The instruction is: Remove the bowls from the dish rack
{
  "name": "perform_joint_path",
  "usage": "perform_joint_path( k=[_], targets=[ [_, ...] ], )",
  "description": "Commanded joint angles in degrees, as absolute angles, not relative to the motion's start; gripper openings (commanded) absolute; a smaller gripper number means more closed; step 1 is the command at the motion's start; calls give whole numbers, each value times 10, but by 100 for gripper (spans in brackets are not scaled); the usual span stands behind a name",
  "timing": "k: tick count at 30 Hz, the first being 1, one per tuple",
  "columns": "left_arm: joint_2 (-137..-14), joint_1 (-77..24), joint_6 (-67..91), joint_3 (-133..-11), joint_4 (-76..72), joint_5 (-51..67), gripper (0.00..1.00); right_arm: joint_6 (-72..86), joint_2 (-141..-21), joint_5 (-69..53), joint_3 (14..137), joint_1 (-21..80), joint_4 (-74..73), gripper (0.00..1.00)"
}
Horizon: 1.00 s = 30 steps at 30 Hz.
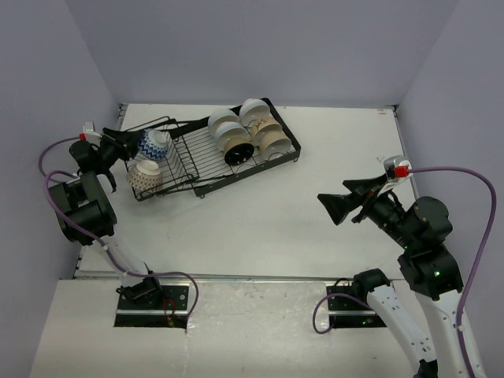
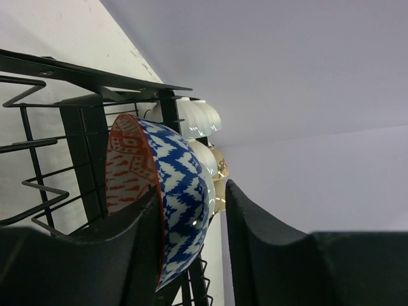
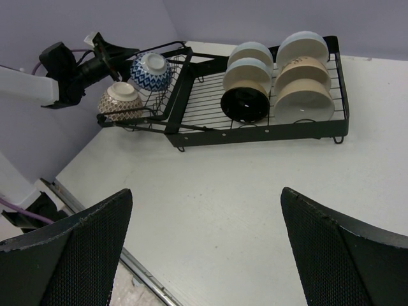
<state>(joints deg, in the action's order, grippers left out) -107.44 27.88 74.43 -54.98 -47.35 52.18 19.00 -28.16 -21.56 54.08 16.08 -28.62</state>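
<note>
The black wire dish rack lies at the back of the table. In its basket end a blue-and-white bowl sits upside down, with a tan patterned bowl below it. My left gripper straddles the blue-and-white bowl's wall. One finger is against the red-patterned inside, and the other stands off the outside with a gap, and the gripper is closing. Several white, tan and dark-inside bowls stand in the tray section. My right gripper hangs wide open over bare table, holding nothing.
The walls close in on the table at the left, right and back. The rack's basket end sits near the table's left edge. Bare table surface lies between the rack and the arm bases.
</note>
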Motion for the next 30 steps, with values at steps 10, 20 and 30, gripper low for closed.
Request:
perform_joint_path(
  k=[10, 20, 30],
  targets=[
    [-1071, 265, 751, -567, -455, 554, 27, 183, -293, -209, 541, 163, -265, 99],
    [-1067, 260, 745, -591, -430, 554, 0, 183, -292, -208, 540, 163, -265, 99],
    [-1022, 236, 762, -671, -479, 575, 0, 184, -296, -208, 539, 162, -265, 99]
  ],
)
